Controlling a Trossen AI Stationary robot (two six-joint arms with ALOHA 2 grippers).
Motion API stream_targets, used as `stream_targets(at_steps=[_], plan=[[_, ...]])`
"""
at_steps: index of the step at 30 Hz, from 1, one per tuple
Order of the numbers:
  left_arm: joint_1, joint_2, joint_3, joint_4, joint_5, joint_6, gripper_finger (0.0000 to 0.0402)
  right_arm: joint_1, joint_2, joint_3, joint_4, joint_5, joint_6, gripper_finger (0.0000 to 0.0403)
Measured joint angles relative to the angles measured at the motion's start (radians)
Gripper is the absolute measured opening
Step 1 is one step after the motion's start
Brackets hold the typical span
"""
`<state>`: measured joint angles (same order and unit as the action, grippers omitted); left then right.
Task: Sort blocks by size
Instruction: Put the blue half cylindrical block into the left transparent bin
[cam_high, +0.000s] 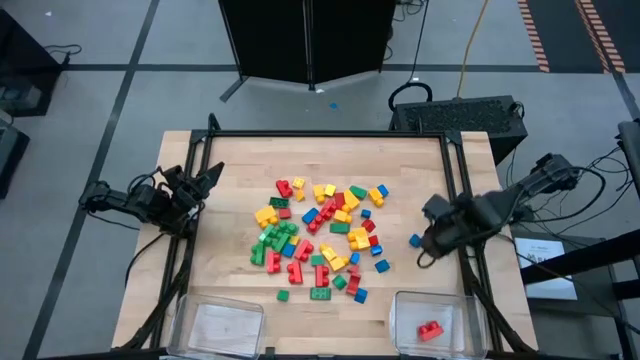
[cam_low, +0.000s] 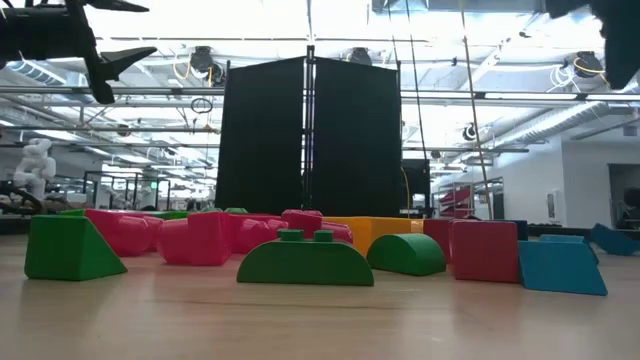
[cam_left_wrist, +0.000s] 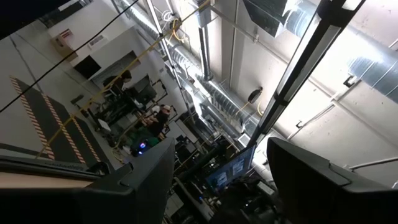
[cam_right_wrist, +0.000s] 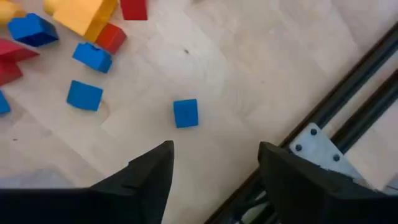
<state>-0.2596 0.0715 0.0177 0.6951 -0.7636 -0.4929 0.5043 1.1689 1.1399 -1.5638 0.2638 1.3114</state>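
We see the right hand (cam_high: 432, 236) hovering near the right edge of the pale wooden bench (cam_high: 230, 170), its two dark fingers spread apart and holding nothing. Just beside it lies a small blue plastic cube block (cam_right_wrist: 185, 113), alone on bare wood, apart from the main heap of red, yellow, green and blue studded plastic blocks (cam_high: 320, 240) in the middle of the bench. One red studded block (cam_high: 430, 330) already sits in the clear plastic bin at the near right corner (cam_high: 405, 335); the clear plastic bin at the near left corner (cam_high: 190, 335) looks empty.

We judge the blue cube the likely next pick. The risk we see is a poor approach: the cube is small and light, so a finger landing on its top or clipping its side could skid it toward the black frame rail (cam_right_wrist: 348, 118) along the right edge, or off the bench. A shallow pinch could also let it drop short of the bin.

The left hand (cam_high: 205, 180) waits at the left edge, fingers apart, empty.
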Motion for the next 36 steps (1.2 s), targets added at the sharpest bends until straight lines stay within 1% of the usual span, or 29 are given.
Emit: stream_targets(at_steps=[3, 6, 10, 13, 18, 23, 27, 30, 36], plan=[[0.0, 0.0, 0.0, 0.0, 0.008, 0.0, 0.0255, -0.037, -0.042, -0.079, 0.089, -0.001, -0.091, 0.0252], [0.0, 0.0, 0.0, -0.001, 0.025, 0.0, 0.0255, -0.067, -0.054, -0.182, 0.186, -0.011, -0.158, 0.0279], [0.0, 0.0, 0.0, -0.001, 0.031, 0.0, 0.0255, -0.121, -0.056, -0.301, 0.236, -0.043, -0.164, 0.0313], [0.0, 0.0, 0.0, -0.001, 0.031, 0.0, 0.0255, -0.156, -0.056, -0.36, 0.315, -0.073, -0.196, 0.0326], [0.0, 0.0, 0.0, -0.001, 0.031, 0.001, 0.0255, -0.2, -0.056, -0.416, 0.457, -0.111, -0.278, 0.0329], [0.0, 0.0, 0.0, -0.001, 0.032, 0.001, 0.0255, -0.229, -0.056, -0.488, 0.576, -0.114, -0.32, 0.0329], [0.0, 0.0, 0.0, -0.001, 0.033, 0.0, 0.0255, -0.263, -0.046, -0.562, 0.644, -0.118, -0.329, 0.0329], [0.0, 0.0, 0.0, -0.005, 0.033, 0.001, 0.0255, -0.281, -0.039, -0.61, 0.687, -0.14, -0.339, 0.0329], [0.0, 0.0, 0.0, -0.009, 0.033, 0.001, 0.0255, -0.304, -0.03, -0.661, 0.809, -0.137, -0.364, 0.0329]])
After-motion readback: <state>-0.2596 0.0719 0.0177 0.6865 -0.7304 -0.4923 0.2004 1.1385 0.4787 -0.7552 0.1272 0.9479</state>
